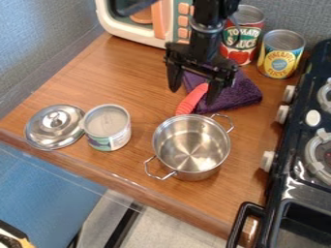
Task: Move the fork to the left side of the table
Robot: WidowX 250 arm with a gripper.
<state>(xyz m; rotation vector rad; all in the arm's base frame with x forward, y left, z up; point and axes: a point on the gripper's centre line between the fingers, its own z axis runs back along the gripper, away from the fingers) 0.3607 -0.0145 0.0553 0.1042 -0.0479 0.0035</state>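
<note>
So the fork [191, 100], or what I'm pretty sure is the fork, is lying partly on the folded purple cloth [242, 93], with its lower end right by the rim of the steel pot [191, 147]. All I can make out is a ribbed, reddish-orange handle, can't tell where the tines are. Its long axis slants from lower left to upper right in the camera view.

The gripper [193, 96] hangs over it with its 2 fingers apart, 1 on each side of the handle as the view shows it. That line-up is what the grab hinges on: the fingers sit roughly crosswise to the handle, so I'd guess little twist is needed, mostly a drop straight down. Can't judge the height gap though. There's just 1 arm, so no choice there.

Texture-wise, the cloth is fuzzy and might bunch up in a pinch. The pot is shiny, round, with 2 wire loop handles, and the near loop could be a snag. Over left, a domed metal lid [54, 127] is beside a squat can [107, 127] on the wood-grain table [87, 82]. I'd lift clear of both before setting down.
</note>
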